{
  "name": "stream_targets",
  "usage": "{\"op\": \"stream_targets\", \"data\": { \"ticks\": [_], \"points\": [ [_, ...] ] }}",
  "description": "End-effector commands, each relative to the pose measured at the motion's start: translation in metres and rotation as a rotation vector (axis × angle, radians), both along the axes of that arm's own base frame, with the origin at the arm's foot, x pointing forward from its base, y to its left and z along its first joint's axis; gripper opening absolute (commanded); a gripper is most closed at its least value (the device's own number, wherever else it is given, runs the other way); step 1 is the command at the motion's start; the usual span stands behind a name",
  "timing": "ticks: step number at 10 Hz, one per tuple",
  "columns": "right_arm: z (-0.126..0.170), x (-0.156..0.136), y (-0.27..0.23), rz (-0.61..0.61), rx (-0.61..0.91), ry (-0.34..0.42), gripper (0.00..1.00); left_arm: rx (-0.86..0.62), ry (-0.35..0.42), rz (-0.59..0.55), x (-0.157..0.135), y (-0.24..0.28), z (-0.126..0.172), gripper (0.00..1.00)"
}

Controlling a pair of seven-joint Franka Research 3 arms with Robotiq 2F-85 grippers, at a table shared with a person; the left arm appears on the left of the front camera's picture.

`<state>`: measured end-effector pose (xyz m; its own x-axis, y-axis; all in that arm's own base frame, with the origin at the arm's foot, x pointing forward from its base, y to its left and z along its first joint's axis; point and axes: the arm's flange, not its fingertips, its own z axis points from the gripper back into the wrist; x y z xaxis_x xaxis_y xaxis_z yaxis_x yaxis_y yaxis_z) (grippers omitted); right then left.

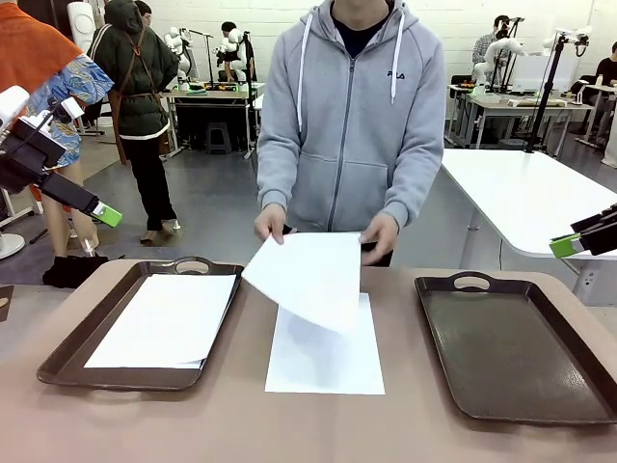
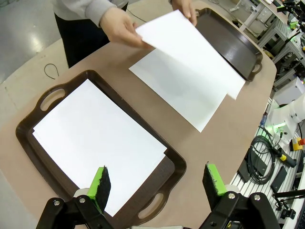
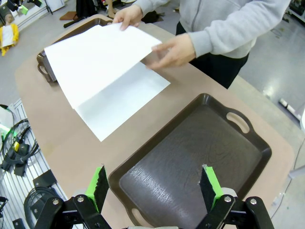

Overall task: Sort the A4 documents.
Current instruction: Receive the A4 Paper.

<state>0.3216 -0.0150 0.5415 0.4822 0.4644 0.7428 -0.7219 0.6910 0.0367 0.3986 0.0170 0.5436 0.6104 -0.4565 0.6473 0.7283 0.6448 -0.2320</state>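
Tan matte table (image 1: 231,424), rounded edge. Two dark brown handled trays. The left tray (image 1: 67,352) holds white A4 sheets (image 1: 164,318); my left wrist view shows an offset corner, count unclear. The right tray (image 3: 190,162) is bare, scuffed grain plain from my right wrist, near corner cut off in front view. Between trays, flat sheet (image 1: 328,362) on table, partly hidden under lifted sheet (image 1: 308,275), pinched at far edge by person's hands (image 1: 271,222). My left gripper (image 2: 157,177) and right gripper (image 3: 155,179): green pads spread wide, holding nothing.

"FILA" logo (image 1: 396,74) on the chest of the person's grey hoodie (image 1: 328,145)
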Motion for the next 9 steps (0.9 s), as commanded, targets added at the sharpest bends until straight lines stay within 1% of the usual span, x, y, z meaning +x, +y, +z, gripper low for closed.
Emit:
{"op": "stream_targets", "data": {
  "ticks": [1, 9],
  "points": [
    [-0.0022, 0.002, 0.0011, 0.011, 0.014, 0.004, 1.0, -0.013, -0.006, -0.01, -0.0012, 0.0014, 0.0002, 1.0],
    [-0.0022, 0.002, 0.0011, 0.011, 0.014, 0.004, 1.0, -0.013, -0.006, -0.01, -0.0012, 0.0014, 0.0002, 1.0]
  ]
}}
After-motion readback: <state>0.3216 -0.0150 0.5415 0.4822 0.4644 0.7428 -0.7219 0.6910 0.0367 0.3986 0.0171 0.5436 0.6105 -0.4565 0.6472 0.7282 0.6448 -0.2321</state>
